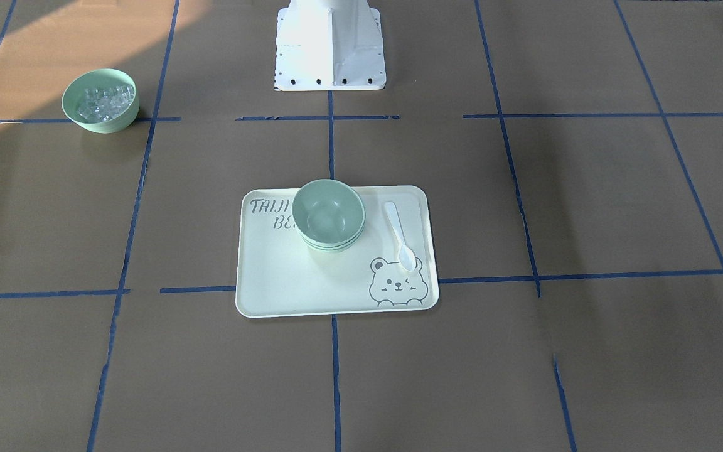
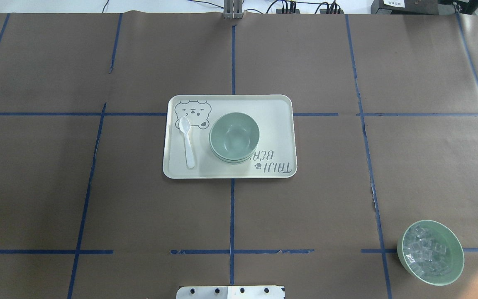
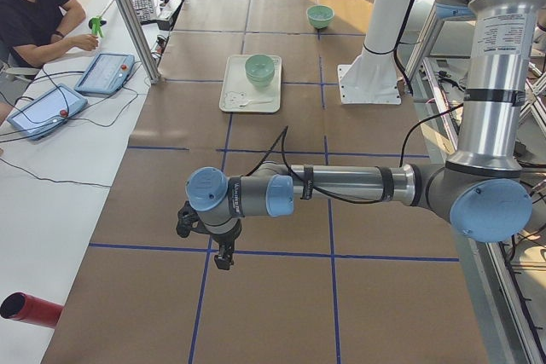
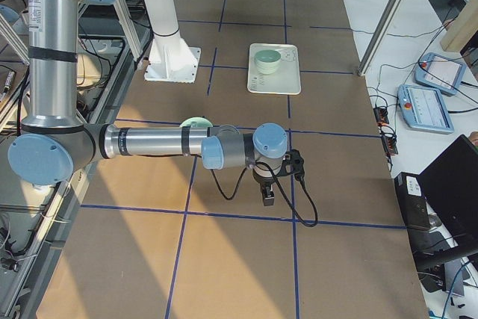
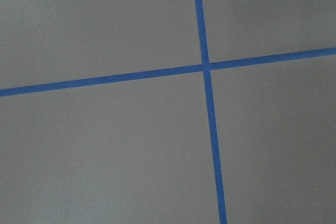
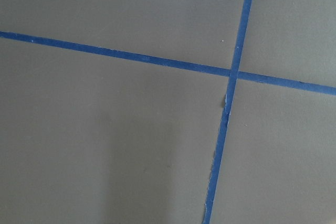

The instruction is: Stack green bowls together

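The pale mint-green round plastic bowls [image 2: 234,138] sit nested on the pale rectangular bear-print tray [image 2: 276,124], so arms should hold clear of them; whether the left end effector [image 3: 223,257] and right end effector [image 4: 267,198] are clenched or released, I cannot tell.

Two arms, both held out level. The left arm [image 3: 341,185]: upright column, forearm stretched out horizontally, wrist turned down. Its left gripper [image 3: 223,258]: pointing straight down, jaw state not discernible. The right arm [image 4: 149,142]: same pose, forearm horizontal, wrist turned down. Its right gripper [image 4: 267,198]: pointing straight down, jaw state not discernible.
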`<state>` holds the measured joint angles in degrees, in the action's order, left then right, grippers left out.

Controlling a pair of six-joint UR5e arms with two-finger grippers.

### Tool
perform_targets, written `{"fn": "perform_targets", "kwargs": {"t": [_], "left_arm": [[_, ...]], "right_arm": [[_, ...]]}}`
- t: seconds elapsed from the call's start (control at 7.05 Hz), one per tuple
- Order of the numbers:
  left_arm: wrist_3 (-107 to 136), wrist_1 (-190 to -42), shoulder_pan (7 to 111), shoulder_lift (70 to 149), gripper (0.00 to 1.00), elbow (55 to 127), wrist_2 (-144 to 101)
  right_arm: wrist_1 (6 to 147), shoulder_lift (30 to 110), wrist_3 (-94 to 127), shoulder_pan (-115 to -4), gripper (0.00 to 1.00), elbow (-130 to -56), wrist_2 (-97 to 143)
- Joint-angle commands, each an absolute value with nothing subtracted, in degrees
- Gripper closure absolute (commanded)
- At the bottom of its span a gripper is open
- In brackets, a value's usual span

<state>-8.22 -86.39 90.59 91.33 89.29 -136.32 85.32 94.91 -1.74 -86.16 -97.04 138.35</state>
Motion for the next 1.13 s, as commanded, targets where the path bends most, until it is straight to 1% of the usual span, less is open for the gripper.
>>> {"fn": "perform_targets", "kwargs": {"t": [0.0, 0.28, 0.99], "left_arm": [[-2.83, -86.48, 90.62, 87.90, 0.00, 95.60, -137.20], [-2.99, -86.92, 90.62, 87.63, 0.00, 95.54, -136.67], [-2.99, -86.92, 90.62, 88.15, 0.00, 95.54, -136.58]], "right_arm": [[85.34, 95.01, -1.84, -87.27, 0.00, -95.54, 138.43], [85.34, 94.83, -1.85, -88.32, 0.00, -93.79, 138.52], [85.52, 95.27, -1.76, -92.36, 0.00, -94.04, 139.22]]}}
